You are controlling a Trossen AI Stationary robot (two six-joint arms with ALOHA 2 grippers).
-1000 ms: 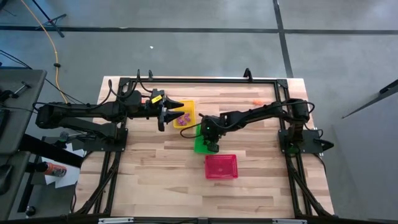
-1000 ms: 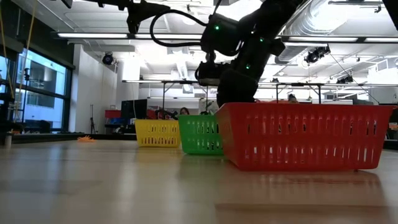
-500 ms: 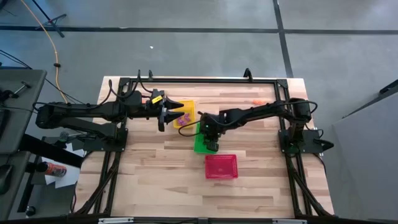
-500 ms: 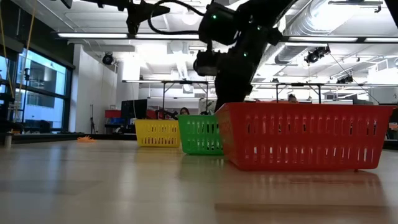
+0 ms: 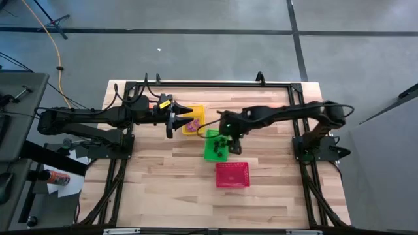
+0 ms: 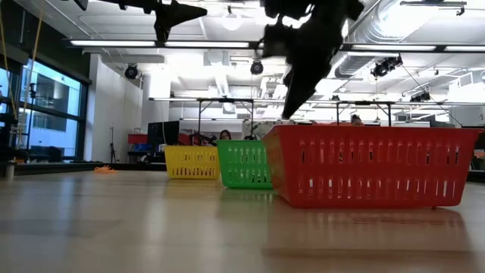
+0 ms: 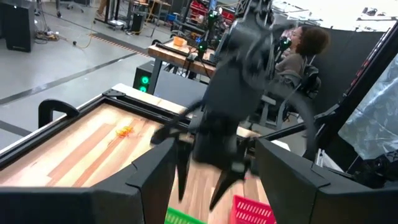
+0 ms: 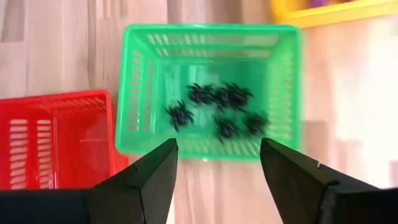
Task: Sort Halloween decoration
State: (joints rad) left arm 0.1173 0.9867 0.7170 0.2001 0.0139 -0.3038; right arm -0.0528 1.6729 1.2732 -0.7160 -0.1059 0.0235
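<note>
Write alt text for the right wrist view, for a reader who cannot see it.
Looking down past the right tool's two open dark fingers, a green mesh basket sits on the wooden table holding several small black spider trinkets. A red basket sits beside it, apparently empty, and an edge of a yellow basket shows at the corner.

My two arms are dark, nearly black, built of slim tubular links joined by thicker rounded joints. Black cables loop loosely along each of them and over the elbows. My left arm (image 5: 98, 118) carries a yellow and orange tag near its wrist. My right arm (image 5: 281, 114) shows a small green light on its wrist housing. My fingers (image 8: 143, 180) are matte black, broad and wedge-shaped, with flat angled faces. Each arm rises from a black bracketed base on a black frame.
</note>
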